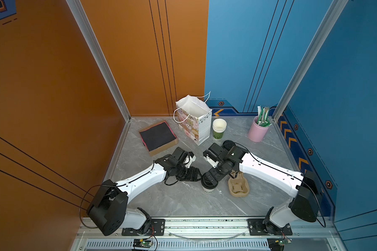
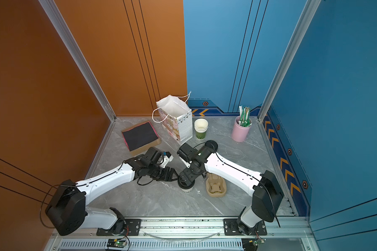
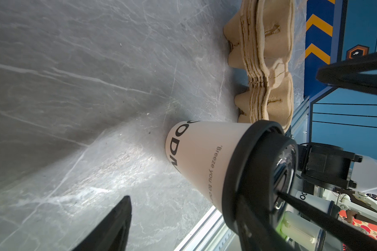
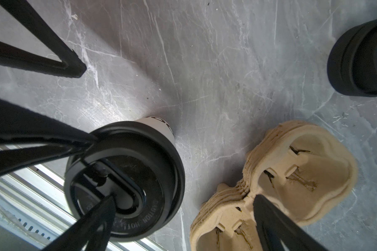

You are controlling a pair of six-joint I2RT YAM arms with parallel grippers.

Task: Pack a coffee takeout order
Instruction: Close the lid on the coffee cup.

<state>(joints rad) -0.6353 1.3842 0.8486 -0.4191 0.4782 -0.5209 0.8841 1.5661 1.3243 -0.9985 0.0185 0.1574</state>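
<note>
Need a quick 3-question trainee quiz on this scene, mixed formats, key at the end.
1. True or false: the paper bag stands upright with its mouth open.
2. The straws stand in: A) pink holder B) paper bag C) lidless cup stack.
3. By the lidded cup, is the right gripper open or shut?
Key: 1 true; 2 A; 3 open.

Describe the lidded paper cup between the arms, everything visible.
The cup is whitish matte paper, tapered, with bold black lettering near its base and a small grey line starting 'Breeze you to'. A round black plastic lid, embossed CAUTION HOT, is seated on top. It stands upright on the grey marbled table, beside but apart from a stack of brown pulp carriers. Two black tool fingers appear to touch the lid's rim and top.
</note>
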